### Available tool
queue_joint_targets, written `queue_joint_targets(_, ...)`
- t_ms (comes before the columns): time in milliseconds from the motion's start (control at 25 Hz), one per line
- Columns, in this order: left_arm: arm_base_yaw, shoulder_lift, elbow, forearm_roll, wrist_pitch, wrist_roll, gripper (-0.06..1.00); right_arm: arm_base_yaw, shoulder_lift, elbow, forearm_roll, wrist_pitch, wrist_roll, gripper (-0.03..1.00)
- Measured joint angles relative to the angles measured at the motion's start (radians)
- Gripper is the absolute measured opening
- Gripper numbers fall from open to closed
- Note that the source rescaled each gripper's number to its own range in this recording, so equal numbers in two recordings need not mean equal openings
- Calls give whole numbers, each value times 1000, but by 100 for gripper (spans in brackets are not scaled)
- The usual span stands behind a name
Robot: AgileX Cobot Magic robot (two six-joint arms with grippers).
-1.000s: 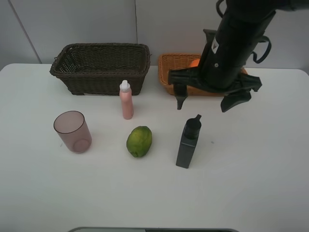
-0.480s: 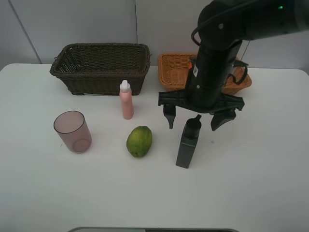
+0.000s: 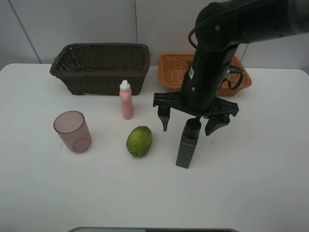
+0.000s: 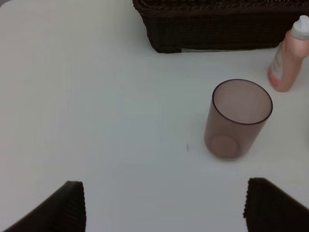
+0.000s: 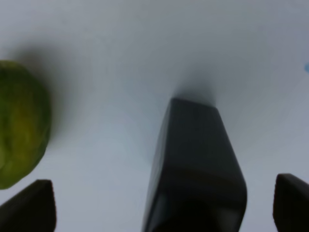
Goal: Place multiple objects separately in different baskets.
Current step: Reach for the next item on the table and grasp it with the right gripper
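White bench point(image 3: 251, 183) carries the dark bottle point(image 3: 186, 147) upright. The right end effector point(image 3: 187, 129) hangs over its cap, jaws spread to either side, apparently to straddle and pinch it. The green fruit point(image 3: 139, 141) lies beside the bottle and the orange-tan basket point(image 3: 169, 72) sits behind it.

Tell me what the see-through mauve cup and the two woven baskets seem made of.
Translucent mauve cup: probably plastic, smooth and slightly frosted; its base shows through the wall. Deep dark brown basket and shallow orange-tan basket: woven wicker or rattan-like strands, matte; the weave is plainly visible.
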Motion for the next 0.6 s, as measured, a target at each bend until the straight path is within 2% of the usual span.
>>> queue_joint_targets(600, 0, 0, 0, 0, 0, 0, 85, 14, 27, 0, 12, 19, 0, 100)
